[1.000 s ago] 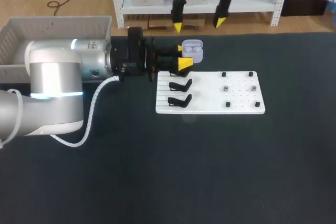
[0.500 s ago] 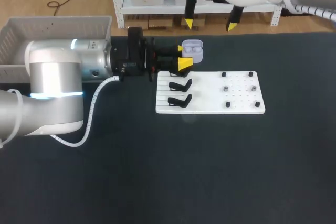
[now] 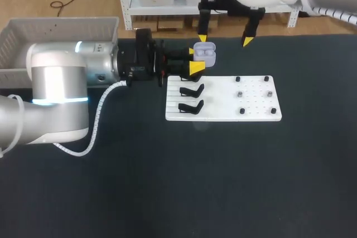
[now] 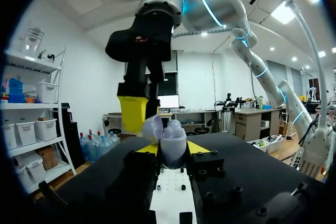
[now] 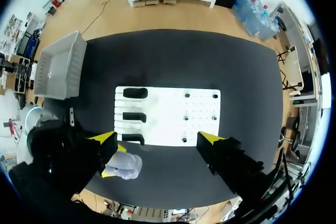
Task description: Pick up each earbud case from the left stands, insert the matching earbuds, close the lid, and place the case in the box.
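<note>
Earbud case (image 3: 204, 53) is held raised near the far edge of the tabletop, just beyond the far-left corner of the white board (image 3: 223, 114), w/ its lid open. It is pinched by the left gripper (image 3: 194, 60), whose arm is brought in from the left edge. In the left wrist view the case (image 4: 173, 142) is seen clamped btwn the two yellow tips, one on each side, and the lid (image 4: 151, 127) is tipped to one side. Two pale rounded shapes are shown in the case body in the head view; too small to identify.

Right gripper (image 3: 224, 39) is hung above the far edge, w/ its fingers spread wide. One yellow tip is just beside the case, the other well apart toward the right edge. Contact w/ the case can't be told. In the right wrist view the case (image 5: 124, 166) is seen next to one fingertip (image 5: 108, 140), not btwn the two.

The board is laid mid-tabletop, nearer the far edge. Three black stands (image 5: 135, 93) are set in a row along its left side, and small pegs (image 3: 242, 111) are dotted over its right part. A grey box (image 3: 61, 23) is placed at the far-left corner of the tabletop.
</note>
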`<state>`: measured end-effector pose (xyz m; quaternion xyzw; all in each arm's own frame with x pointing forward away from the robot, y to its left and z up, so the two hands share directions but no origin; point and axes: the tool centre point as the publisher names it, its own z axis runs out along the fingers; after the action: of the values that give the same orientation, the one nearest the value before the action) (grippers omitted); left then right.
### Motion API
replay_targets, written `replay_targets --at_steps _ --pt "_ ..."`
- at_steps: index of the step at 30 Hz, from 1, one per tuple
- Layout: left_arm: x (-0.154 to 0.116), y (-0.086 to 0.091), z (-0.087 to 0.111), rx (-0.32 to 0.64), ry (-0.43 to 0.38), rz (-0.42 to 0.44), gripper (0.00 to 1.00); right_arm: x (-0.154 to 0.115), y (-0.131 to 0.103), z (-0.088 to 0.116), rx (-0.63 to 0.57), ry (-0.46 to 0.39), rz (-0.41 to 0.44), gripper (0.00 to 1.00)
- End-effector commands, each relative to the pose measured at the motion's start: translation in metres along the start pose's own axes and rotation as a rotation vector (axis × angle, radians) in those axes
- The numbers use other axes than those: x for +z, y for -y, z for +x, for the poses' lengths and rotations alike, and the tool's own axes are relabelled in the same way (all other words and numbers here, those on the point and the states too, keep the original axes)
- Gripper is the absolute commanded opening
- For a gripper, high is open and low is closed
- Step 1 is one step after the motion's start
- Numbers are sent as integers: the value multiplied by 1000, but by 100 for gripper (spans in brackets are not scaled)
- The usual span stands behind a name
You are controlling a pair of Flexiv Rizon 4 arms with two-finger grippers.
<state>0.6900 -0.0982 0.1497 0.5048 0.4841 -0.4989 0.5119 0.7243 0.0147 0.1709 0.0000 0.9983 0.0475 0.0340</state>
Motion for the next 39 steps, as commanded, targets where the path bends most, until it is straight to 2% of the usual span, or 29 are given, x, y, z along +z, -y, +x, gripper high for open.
replay_targets --at_steps 1,4,8,14,18,21,25,31,35,39 --pt "0 1 1 3 1 -5 0 -5 1 9 -12 -10 -7 100" --pt "0 1 1 3 1 -5 0 -6 -1 11 -29 -36 -14 100" --pt "0 1 1 3 1 -5 0 -8 -1 11 -19 -9 -12 100" --pt "0 1 1 3 1 -5 0 -45 7 18 -1 242 -20 100" --pt "0 1 1 3 1 -5 0 -75 10 33 -54 353 -30 100" --pt "-8 2 -13 -37 -34 -78 0 -89 14 46 -90 405 -46 100" --pt "-19 11 -41 -90 5 -155 0 -98 16 62 -131 424 -96 100" --pt "-38 17 -78 -72 18 -270 0 -98 16 62 -131 424 -96 100" --pt "-69 2 -98 -12 28 -406 0 -98 16 62 -131 424 -96 100" --pt "-117 -29 -90 10 -38 -584 0 -98 16 62 -131 424 -96 100"
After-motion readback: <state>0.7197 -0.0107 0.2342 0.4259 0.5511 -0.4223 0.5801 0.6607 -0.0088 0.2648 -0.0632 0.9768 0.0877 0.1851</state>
